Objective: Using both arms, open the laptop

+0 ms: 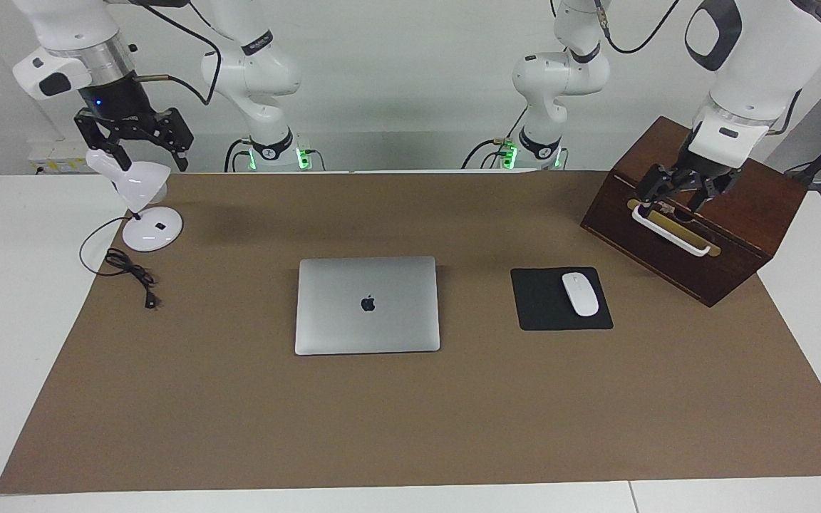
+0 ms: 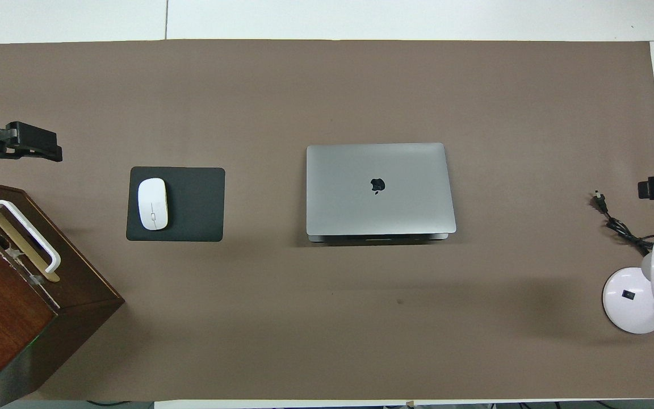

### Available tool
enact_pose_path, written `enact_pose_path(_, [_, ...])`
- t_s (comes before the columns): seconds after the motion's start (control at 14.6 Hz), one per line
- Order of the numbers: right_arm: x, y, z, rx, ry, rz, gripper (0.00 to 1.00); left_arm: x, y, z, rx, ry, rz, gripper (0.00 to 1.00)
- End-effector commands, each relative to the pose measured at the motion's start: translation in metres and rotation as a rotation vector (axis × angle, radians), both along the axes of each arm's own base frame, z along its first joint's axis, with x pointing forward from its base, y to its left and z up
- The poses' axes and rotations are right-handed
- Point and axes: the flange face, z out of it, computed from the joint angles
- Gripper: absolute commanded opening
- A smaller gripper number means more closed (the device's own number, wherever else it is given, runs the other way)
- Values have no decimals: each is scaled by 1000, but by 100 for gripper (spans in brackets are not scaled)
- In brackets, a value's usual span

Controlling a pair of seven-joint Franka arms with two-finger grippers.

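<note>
The laptop [image 1: 368, 305] [image 2: 378, 187] lies shut and flat in the middle of the brown mat, its dark logo facing up. Neither gripper touches it. My left gripper [image 1: 675, 198] hangs open over the wooden box, just above its white handle, at the left arm's end of the table. One of its fingers [image 2: 32, 145] shows at the edge of the overhead view. Over the white lamp's head, at the right arm's end, my right gripper [image 1: 147, 160] stands open with nothing in it.
A black mouse pad [image 1: 546, 310] with a white mouse [image 1: 580, 293] lies between the laptop and the slanted wooden box [image 1: 695, 274]. The desk lamp [image 1: 152, 229] stands near the robots' edge, with its black cable [image 1: 132, 274] coiled beside it.
</note>
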Motion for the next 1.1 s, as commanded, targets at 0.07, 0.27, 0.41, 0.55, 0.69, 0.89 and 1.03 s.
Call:
enact_pose_path(0.07, [8,-19,-19,27,-81,-3,100,-5,-2,2,12,-28,11,90])
enact_pose_path(0.27, [21,-30,-51,148,-147,-67,100,-3,-2,0,10,-43,8,3])
enact_pose_path(0.41, [32,-26,-73,269,-162,-124,100,-1,0,1,8,-62,11,0])
enact_pose_path(0.55, [41,-24,-87,357,-175,-193,100,1,1,-3,7,-82,13,0])
enact_pose_path(0.69, [45,-15,-96,437,-167,-300,100,3,4,-6,5,-108,14,0])
enact_pose_path(0.89, [36,24,-122,573,-117,-482,100,4,3,-19,2,-180,8,0])
enact_pose_path(1.03, [21,48,-149,644,-131,-553,100,1,-2,-30,-20,-240,5,0])
